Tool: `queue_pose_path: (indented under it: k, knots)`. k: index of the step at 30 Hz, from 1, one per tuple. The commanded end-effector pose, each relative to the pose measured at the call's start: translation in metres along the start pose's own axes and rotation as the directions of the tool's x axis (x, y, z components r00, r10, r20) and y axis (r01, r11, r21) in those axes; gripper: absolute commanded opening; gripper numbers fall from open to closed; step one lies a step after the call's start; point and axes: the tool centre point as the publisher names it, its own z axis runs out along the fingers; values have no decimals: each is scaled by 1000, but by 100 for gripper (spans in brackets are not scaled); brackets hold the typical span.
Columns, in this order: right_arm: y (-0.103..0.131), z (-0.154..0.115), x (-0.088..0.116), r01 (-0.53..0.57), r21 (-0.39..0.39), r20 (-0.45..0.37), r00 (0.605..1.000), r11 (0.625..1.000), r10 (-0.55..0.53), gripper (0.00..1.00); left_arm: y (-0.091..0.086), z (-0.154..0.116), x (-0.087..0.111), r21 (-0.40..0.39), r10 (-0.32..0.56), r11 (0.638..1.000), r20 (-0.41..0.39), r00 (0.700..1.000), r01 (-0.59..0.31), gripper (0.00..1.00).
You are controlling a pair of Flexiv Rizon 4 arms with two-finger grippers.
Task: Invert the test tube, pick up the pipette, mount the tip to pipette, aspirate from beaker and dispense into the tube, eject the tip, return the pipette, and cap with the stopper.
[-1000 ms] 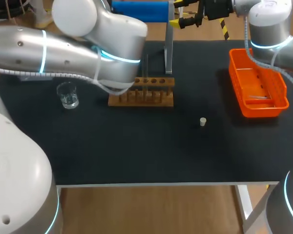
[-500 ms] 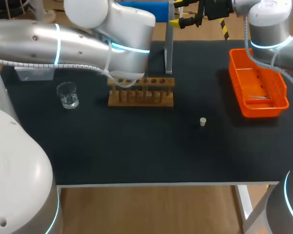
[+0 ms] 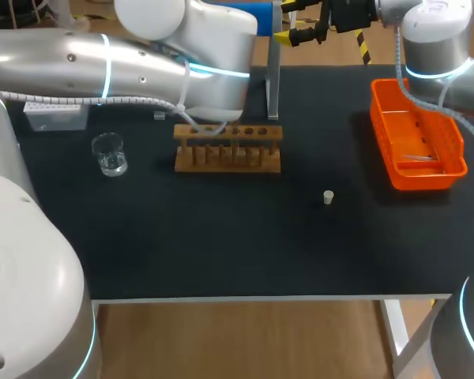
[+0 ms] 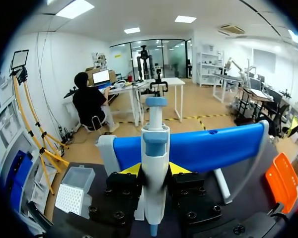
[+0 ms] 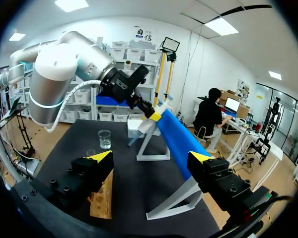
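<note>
left gripper (image 4: 154,170) clamped on the pipette (image 4: 155,144), tilted, plunger up, nozzle down; right gripper (image 5: 150,157) wide open.

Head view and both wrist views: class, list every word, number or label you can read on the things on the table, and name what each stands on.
No text on the table's things can be read.
pipette: no legible marking.
beaker: any marks are too small to read.
rack, tray, stopper, tip box: no print shows.
</note>
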Motion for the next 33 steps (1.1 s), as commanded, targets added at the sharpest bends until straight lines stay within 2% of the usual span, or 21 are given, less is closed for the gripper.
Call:
queue_pose_path:
  k: [1,33]
  knots:
    - [0,-1,-1,0,3,-4,1000,1000,0,100,-4,4,2,-9,-1,1000,7,1000,1,0]
    - [0,-1,-1,0,3,-4,1000,1000,0,100,2,22,3,-43,-12,999,17,1000,13,0]
